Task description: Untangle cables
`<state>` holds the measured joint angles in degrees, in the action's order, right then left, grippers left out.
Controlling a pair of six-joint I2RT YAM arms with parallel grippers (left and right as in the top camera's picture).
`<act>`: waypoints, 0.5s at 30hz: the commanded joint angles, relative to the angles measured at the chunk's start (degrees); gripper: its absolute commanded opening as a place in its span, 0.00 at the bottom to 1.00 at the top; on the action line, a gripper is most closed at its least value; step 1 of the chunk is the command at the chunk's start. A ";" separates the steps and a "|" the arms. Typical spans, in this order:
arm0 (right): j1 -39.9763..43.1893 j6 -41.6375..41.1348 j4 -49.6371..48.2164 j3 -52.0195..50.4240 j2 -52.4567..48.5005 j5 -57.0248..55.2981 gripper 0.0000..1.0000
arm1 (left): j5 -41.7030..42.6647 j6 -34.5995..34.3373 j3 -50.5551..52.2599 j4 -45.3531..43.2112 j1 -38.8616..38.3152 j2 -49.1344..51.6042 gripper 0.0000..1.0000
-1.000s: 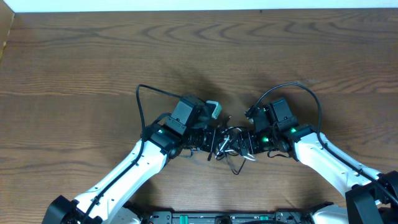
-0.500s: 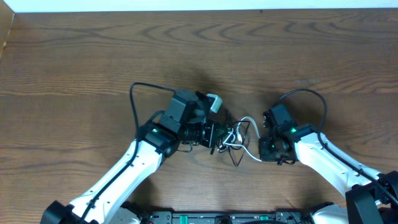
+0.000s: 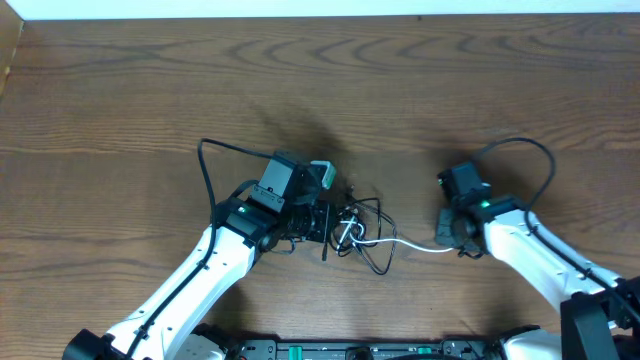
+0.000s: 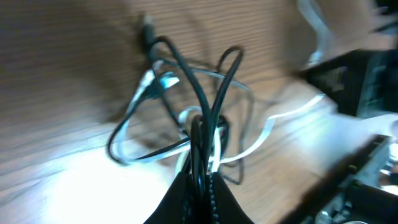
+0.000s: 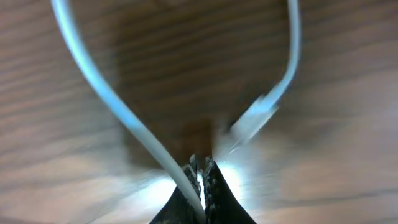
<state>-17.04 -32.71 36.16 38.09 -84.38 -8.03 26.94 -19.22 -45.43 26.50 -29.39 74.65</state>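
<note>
The black cable [image 3: 372, 262] and the white cable [image 3: 410, 244] lie knotted in a small bundle on the wooden table [image 3: 120, 110]. My left gripper [image 3: 327, 222] is at the bundle's left side, shut on the black cable [image 4: 205, 93], whose loops rise from my jaws. The white cable [image 4: 268, 126] weaves through those loops. My right gripper [image 3: 444, 240] is to the right, shut on the white cable [image 5: 106, 93], which runs in a slight curve from the bundle to it. A white plug end [image 5: 252, 121] lies just beyond the right gripper [image 5: 202, 165].
Thick black arm wires arch over each wrist: one at the left [image 3: 212, 160] and one at the right [image 3: 535, 150]. A light strip [image 3: 300, 8] borders the table's far edge.
My right gripper has shut on the white cable and pulled right, drawing a length of it out of the bundle. My left gripper has shifted slightly left, still holding the black cable.
</note>
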 commanded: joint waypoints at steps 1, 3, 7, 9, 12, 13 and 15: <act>7.19 0.20 0.50 0.39 0.96 -4.04 0.01 | -6.03 0.79 -0.33 1.18 1.07 -0.72 0.08; 12.55 2.49 0.50 0.70 1.81 -4.04 0.01 | -6.03 0.76 -0.33 1.53 2.27 -0.74 0.08; 21.81 5.81 0.50 1.38 3.93 -3.41 0.01 | -5.97 0.76 -0.33 1.77 4.66 -0.76 0.08; 27.39 6.91 0.44 1.86 5.64 -2.49 0.01 | -4.57 0.76 -0.33 1.73 6.16 -0.85 0.07; 32.87 9.35 -0.61 2.23 7.89 0.74 0.01 | -2.89 0.76 -0.33 1.64 7.43 -0.94 0.08; 34.01 10.32 -1.05 2.25 8.46 1.97 0.01 | -2.23 0.76 -0.33 1.51 7.50 -0.96 0.07; 35.78 10.69 -2.19 2.25 9.51 5.62 0.01 | -0.13 0.76 -0.33 0.79 7.48 -0.96 0.08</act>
<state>16.10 -25.30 34.96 38.96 -76.88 -7.09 24.10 -19.22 -45.43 27.97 -22.46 74.65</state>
